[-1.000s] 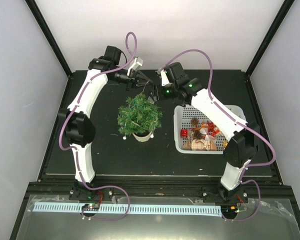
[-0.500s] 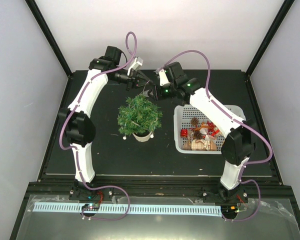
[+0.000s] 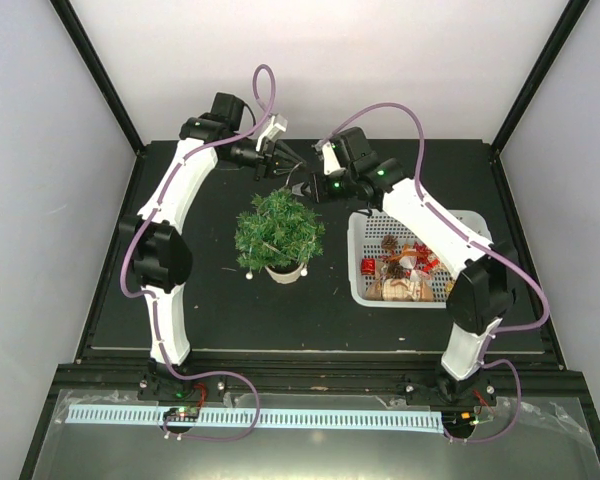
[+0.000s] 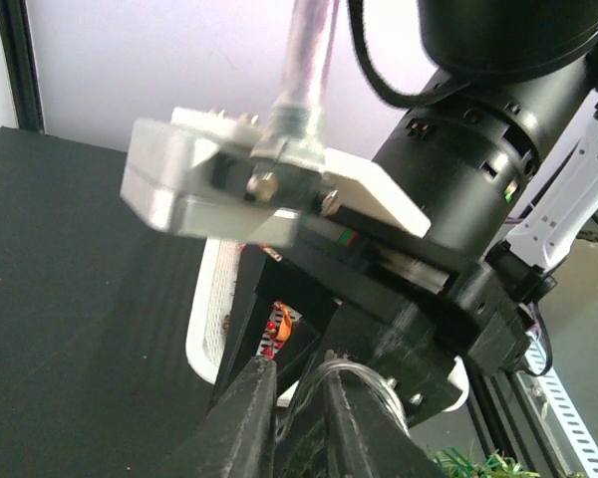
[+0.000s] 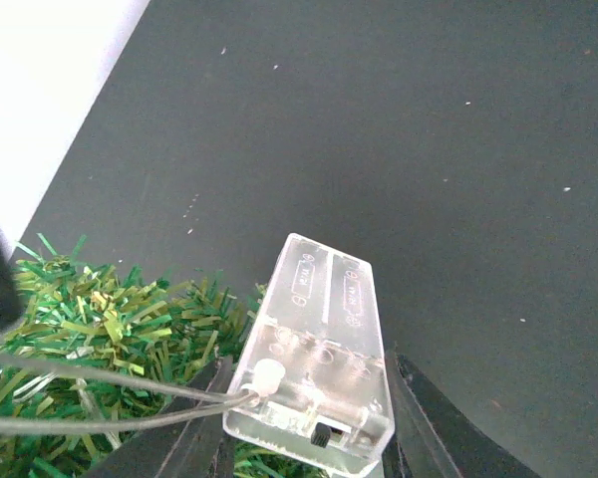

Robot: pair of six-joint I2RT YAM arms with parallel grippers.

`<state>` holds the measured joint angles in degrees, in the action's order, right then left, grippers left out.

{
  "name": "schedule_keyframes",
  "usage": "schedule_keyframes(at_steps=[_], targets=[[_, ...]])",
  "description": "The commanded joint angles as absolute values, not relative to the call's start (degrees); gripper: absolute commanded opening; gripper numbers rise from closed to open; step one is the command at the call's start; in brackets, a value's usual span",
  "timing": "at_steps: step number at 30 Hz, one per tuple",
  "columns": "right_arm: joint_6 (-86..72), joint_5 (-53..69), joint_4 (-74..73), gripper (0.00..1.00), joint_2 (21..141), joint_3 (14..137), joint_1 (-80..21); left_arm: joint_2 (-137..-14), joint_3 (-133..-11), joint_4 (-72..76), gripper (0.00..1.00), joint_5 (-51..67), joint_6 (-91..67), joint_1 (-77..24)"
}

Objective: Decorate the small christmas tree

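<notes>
Tree: the small christmas tree [image 3: 279,230] stood up straight near the middle of the black table [image 3: 180,300], on its round whitish base [image 3: 285,271]
Tree look: bushy and green, with a tiny white ball [image 3: 249,274] low on its left side
Clear box: a see-through battery box [image 5: 319,339] hung just over the far edge of the tree, with green needles under its near end
Wires: two thin wires [image 5: 100,398] came out of the near end of the box and ran off to the left across the green branches
Right gripper: the right gripper [image 3: 305,188] was just behind the tree, and its dark fingers [image 5: 434,428] were squeezed on the two long sides of the clear box
Left gripper: the left gripper [image 3: 285,160] hung a bit further back, close to the right one; its two fingers [image 4: 244,418] were nearly together with only a thin gap
Left gripper hold: a loop of clear wire [image 4: 351,368] sat right by its fingers, but I could not tell if they pinched it
Basket: a white plastic basket [image 3: 362,262] sat on the table to the right of the tree, not touching it
In the basket: red, brown and gold ornaments lay in a heap, with a pine cone [image 3: 388,243] among them
</notes>
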<state>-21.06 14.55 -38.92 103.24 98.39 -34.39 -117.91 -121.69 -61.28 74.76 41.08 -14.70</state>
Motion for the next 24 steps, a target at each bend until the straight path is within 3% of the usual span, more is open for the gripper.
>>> schedule_keyframes(at_steps=[1, 9, 15, 17, 24], targets=[[-20.14, 8.78, -40.36, 0.12, 98.63, 98.48, -34.11, -119.16, -124.01, -59.04, 0.18, 74.12, 39.86, -14.68], [-18.76, 2.27, -46.63, 0.12, 96.06, 100.47, -34.05, -119.44, -123.93, -57.32, 0.29, 69.8, 38.35, -14.72], [-18.84, 0.1, -54.03, 0.12, 94.19, 101.48, -34.08, -119.27, -123.8, -55.11, 0.52, 64.41, 36.23, -14.61], [-19.2, 0.07, -55.49, 0.12, 92.69, 100.44, -34.11, -118.97, -123.54, -54.11, 0.64, 62.51, 34.75, -14.3], [-20.91, 2.87, -61.33, 0.12, 88.9, 98.24, -34.21, -116.31, -120.22, -47.19, 0.72, 55.79, 30.2, -12.99]])
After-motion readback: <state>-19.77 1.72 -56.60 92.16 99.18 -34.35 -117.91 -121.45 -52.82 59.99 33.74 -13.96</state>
